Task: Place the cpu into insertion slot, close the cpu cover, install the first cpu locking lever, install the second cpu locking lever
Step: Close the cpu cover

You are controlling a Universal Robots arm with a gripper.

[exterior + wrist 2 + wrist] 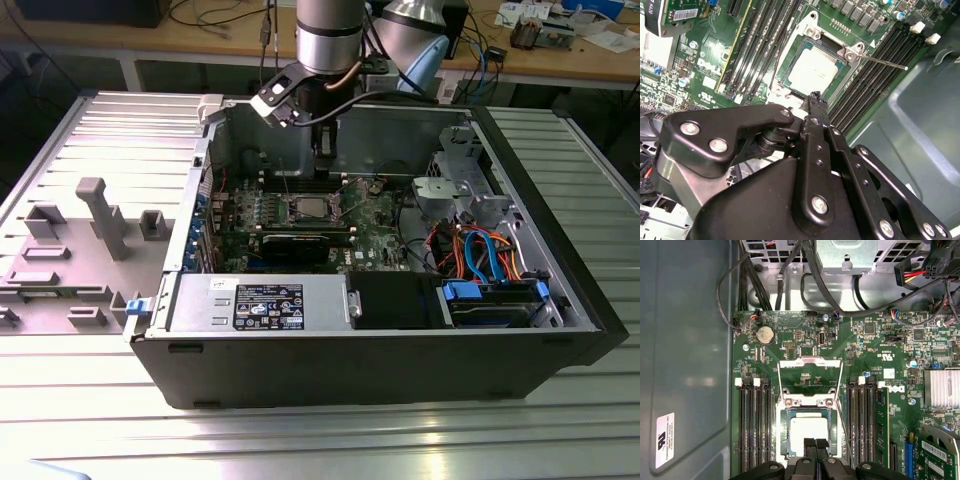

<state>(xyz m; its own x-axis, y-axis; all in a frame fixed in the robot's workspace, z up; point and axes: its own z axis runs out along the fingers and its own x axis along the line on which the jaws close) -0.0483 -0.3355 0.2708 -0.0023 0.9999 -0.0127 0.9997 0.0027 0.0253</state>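
- The small flat square cpu with the silvery-grey metal top (810,432) sits in the dark square insertion slot with the silvery rim (784,430) on the green circuit board, so the first step looks done.
- The thin silvery metal cpu cover frame (810,361) is swung open beyond the slot, with green board showing through its window. It is not yet closed.
- The black gripper (815,444) hangs just above the cpu. Its jaws are together with nothing between them.
- A thin steel locking lever (885,62) juts out from one corner of the slot towards the long black memory slots (875,75), unlatched.
- Risk: the closed tips are near the bare chip. A descent that runs too deep could press the chip or shift it in the slot and harm the contacts beneath.
- Risk: the cover probably pivots freely. A push off its centre may let it slip past the tips or drop hard onto the cpu.
- Risk: the lever is thin and springy and sits close to the memory slots, so it could spring off smooth tips.
- The open black computer case (400,360) lies on a ribbed aluminium desk (100,420), with a grey moulded fixture (100,215) at the exterior view's left.
- Behind stands a wooden desk (560,60) strewn with cables.
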